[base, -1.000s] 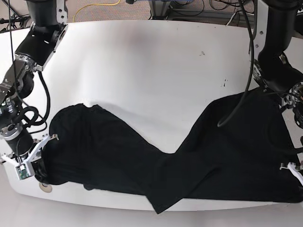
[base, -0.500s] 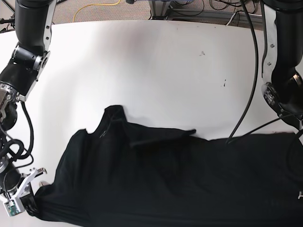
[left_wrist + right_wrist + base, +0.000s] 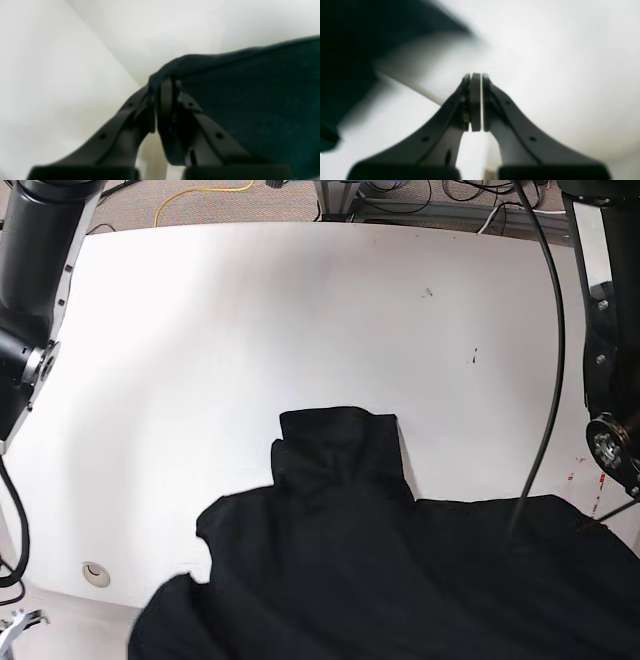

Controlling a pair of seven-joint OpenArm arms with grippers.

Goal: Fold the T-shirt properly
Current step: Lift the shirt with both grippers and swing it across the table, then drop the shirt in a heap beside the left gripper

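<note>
Left claw pinches a hem of the black T-shirt, lifting it to spread flat; right claw is pressed together, holding nothing. Shirt drapes at six o'clock on the table.

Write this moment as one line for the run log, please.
left claw: shut on T-shirt | right claw: shut, empty | T-shirt: bunched, partly lifted over table

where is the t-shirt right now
In the base view the T-shirt hangs over the white table's near edge, one corner pinched in the left gripper.
</note>
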